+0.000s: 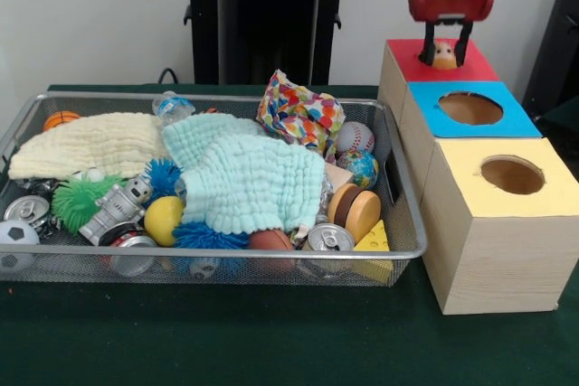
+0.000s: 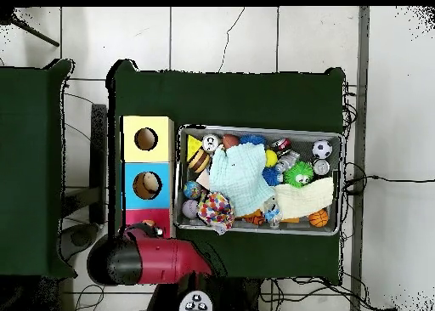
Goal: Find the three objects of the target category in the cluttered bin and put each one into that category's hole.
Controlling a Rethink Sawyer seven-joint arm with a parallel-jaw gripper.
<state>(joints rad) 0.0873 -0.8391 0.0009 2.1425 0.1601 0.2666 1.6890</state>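
My gripper hangs over the red-topped box, the farthest of three boxes, and its two dark fingers point down, spread apart. Between them, low on the red top where the hole lies, sits a small tan rounded thing. I cannot tell if the fingers touch it. In the overhead view the red arm covers most of the red box. The wire bin holds cloths, balls, cans, a toy robot and spiky toys.
The blue-topped box and yellow-topped box each show an open round hole and stand in a row right of the bin. A pale yellow cloth, a mint cloth and a patterned cloth cover much of the bin.
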